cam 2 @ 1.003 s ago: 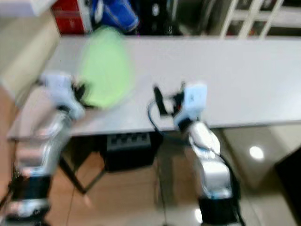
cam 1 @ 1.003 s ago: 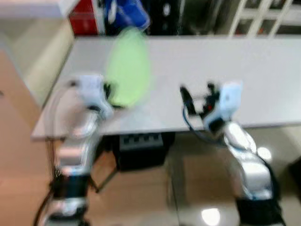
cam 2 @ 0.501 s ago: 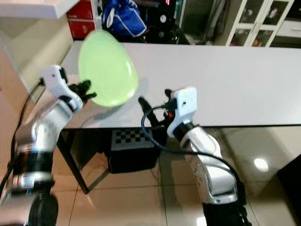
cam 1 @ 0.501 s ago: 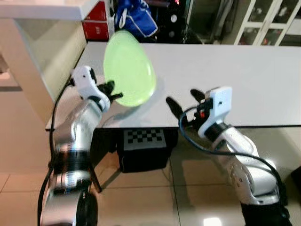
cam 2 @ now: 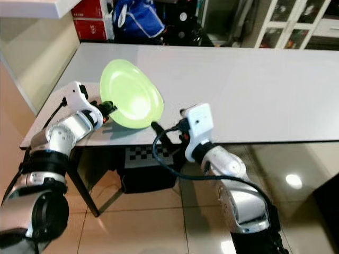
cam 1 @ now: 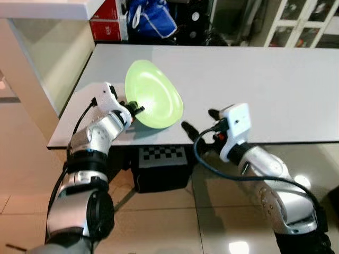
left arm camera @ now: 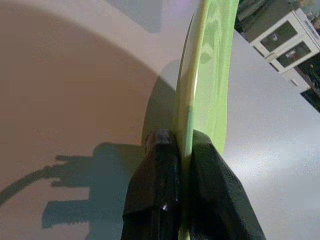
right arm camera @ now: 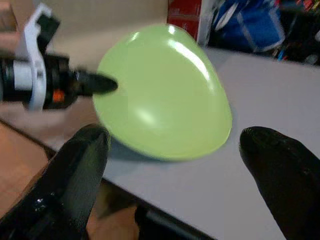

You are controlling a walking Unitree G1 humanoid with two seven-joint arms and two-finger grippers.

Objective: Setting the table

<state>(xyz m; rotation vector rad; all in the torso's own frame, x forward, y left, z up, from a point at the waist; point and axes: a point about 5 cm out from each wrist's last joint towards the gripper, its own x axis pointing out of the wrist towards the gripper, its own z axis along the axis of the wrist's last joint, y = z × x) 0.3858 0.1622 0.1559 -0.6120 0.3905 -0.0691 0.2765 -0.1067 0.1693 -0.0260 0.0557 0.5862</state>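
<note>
Left of frame, head views: left gripper (cam 1: pixel 132 107) clamped on the near rim of the green plate (cam 1: pixel 154 100), jaws closed on the rim with one finger (left arm camera: pixel 160 170) on each face, as the left wrist view confirms. Plate held tilted, far edge raised, above the near left corner of the white counter (cam 1: pixel 254 79); shadow directly beneath on the surface, so apparently not yet resting, though contact at the low edge cannot be ruled out. Risk, as a judgement: pinch covers only a short stretch of rim, so the plate could pivot or slip in the jaws if lowered fast or released while tilted; set down this close to the counter edge, could slide off toward the floor. Possible clash with the other arm if both close in together. Centre of frame: right gripper (cam 1: pixel 200 123) above the counter just inside its front edge, near the plate but apart from it, jaws spread wide and empty, per the right wrist view. Hard to make out: underside of the plate and its gap to the counter; the dark object with a checker pattern (cam 1: pixel 161 154) under the counter, partly hidden; blue bag (cam 1: pixel 151 18) and red boxes (cam 1: pixel 108 24) at upper left, cut off by the frame top.
</note>
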